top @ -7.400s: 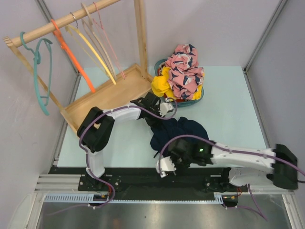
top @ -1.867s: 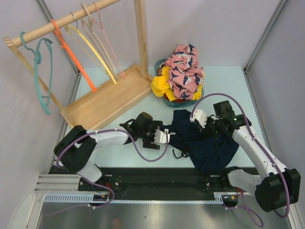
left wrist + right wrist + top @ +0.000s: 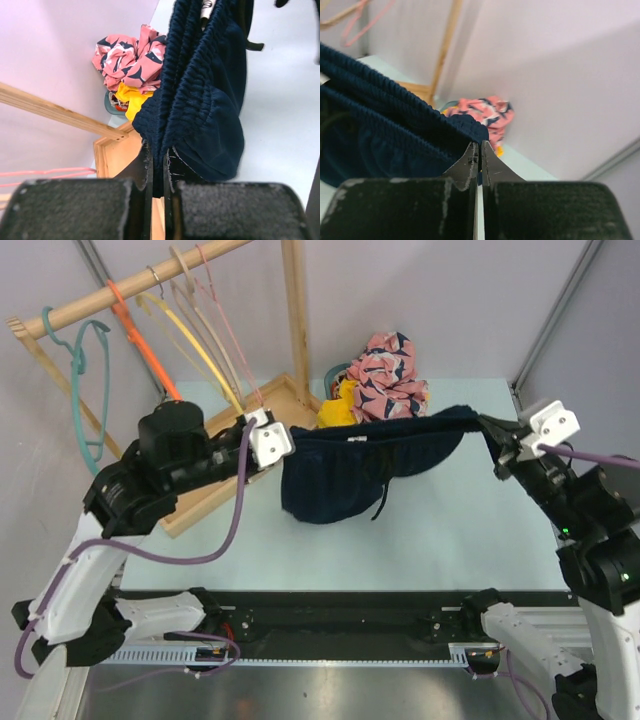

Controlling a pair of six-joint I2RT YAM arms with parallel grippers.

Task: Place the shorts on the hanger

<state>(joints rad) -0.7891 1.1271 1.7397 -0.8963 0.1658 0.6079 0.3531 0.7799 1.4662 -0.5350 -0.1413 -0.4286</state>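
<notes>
Navy shorts (image 3: 345, 475) hang stretched in the air between the two sets of fingers, clear of the pale green surface (image 3: 430, 530). The left gripper (image 3: 283, 445) has its fingers (image 3: 141, 167) shut tight on one end of the ribbed elastic waistband. Only a thin fold of cloth sits between the pads, and the fabric falls away ahead of and below them. The right gripper (image 3: 493, 443) is clamped in the same way. Its fingers (image 3: 468, 162) pinch the other end of the waistband with almost no gap showing.

Between the two grips the waistband runs nearly taut with a slight sag. The legs droop beneath it, bunched nearer the left fingers than the right. A dark drawstring (image 3: 383, 502) dangles under the waistband, roughly midway between the grips.

A small white label (image 3: 355, 437) sits on the waistband, closer to the left fingers. It also shows in the left wrist view, where a letter "S" on it can be read.

The pale-pink hanger (image 3: 236, 340) hangs from the wooden rail (image 3: 120, 292), behind the left fingers and apart from the shorts. Beyond the waistband, between the two sets of fingers, a pink floral garment (image 3: 390, 375) lies heaped on a yellow garment (image 3: 345, 402).
</notes>
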